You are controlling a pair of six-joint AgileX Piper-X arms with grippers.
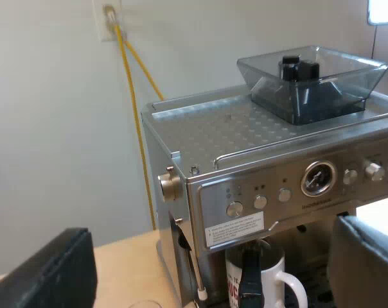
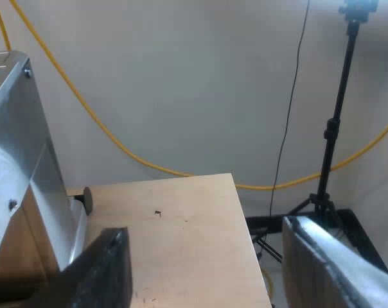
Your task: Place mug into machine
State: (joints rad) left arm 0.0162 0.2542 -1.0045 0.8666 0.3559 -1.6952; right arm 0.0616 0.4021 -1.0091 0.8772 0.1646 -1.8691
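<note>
**A:** Largest first?

**B:** Espresso machine [image 1: 277, 192], brushed steel, viewed from the left wrist at a front corner and slightly from above. Seen side-on from the right wrist.

**A:** Next down?

**B:** Bench [image 2: 181, 218], pale wood, carrying the machine and running past its side to an edge. Beyond that edge, a black tripod stand [image 2: 335, 128] on the floor. Then the bean hopper [image 1: 313, 80], smoky and clear, seated on the machine's top. Along the wall, a yellow cable [image 1: 139, 128] dropping from an outlet [image 1: 109, 19].

**A:** And the mug?

**B:** Mug [image 1: 268, 282], white with red lettering, sitting in the machine's front bay below the row of buttons and just beside the steam wand [image 1: 195, 269]. Stands upright, long axis vertical, mouth up. Handle pointing sideways, away from the wand. Crossed in front by a dark upright strip; cannot tell what.

**A:** Left arm's pose?

**B:** Left end effector [image 1: 207, 269] spread wide, gripping nothing. Held back from the machine's front, short of the mug and not touching it, aimed at the front panel.

**A:** Right arm?

**B:** Right end effector [image 2: 216, 273] parted wide too, nothing between the fingers. Hovering over the bench near its edge, beside the machine's side, pointed toward the wall.
</note>
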